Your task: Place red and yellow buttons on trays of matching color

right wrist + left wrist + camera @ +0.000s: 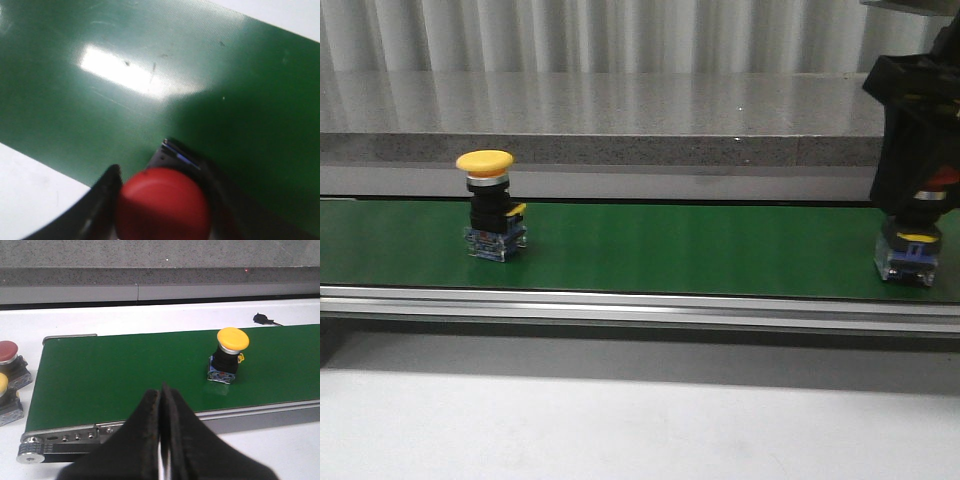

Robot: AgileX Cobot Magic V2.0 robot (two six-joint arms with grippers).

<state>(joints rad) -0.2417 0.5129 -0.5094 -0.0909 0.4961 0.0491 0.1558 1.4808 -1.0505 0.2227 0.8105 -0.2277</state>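
Observation:
A yellow button stands upright on the green belt at the left; the left wrist view shows this yellow button too, well ahead of my left gripper, which is shut and empty. At the belt's right end my right gripper reaches down over a red button, of which the blue-and-yellow base and a bit of the red cap show. In the right wrist view the red cap fills the gap of my right gripper, with a finger against each side. The trays are out of view.
Off the belt's end, a second red button and another yellow one sit on the white table. A black connector lies past the belt. A grey stone ledge runs behind the belt, and a metal rail along its front.

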